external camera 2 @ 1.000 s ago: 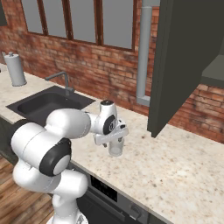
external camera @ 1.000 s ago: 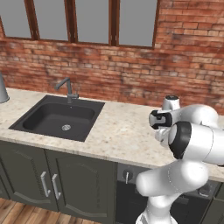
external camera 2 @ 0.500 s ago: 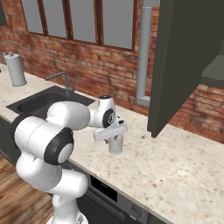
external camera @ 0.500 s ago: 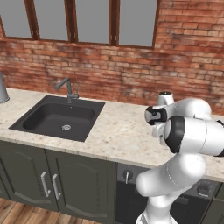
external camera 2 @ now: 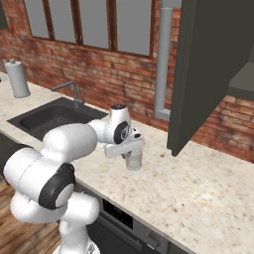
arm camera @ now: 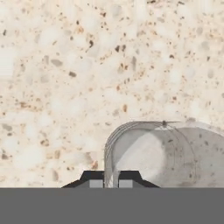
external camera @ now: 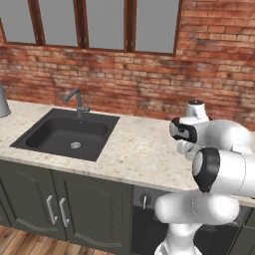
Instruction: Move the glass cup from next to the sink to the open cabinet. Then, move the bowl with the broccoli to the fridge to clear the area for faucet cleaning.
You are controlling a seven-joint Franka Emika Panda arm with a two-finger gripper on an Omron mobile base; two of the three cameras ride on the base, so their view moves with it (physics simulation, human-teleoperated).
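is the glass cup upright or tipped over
Upright. The glass cup is held just above the countertop with its rim up, the gripper shut on the rim, which the hand view shows from above.

The counter (external camera 2: 198, 188) is showing beige stone speckled brown; the glass cup (external camera 2: 134, 159) is looking translucent pale grey; the sink (external camera: 64, 135) dark grey.

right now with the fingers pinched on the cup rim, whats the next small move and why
Probably lift straight up a little more. The gripper has its fingertips shut on the near wall of the glass cup, which seems to be just off the countertop. The open cabinet sits higher and to the right, so the cup likely has to rise further before swinging across.
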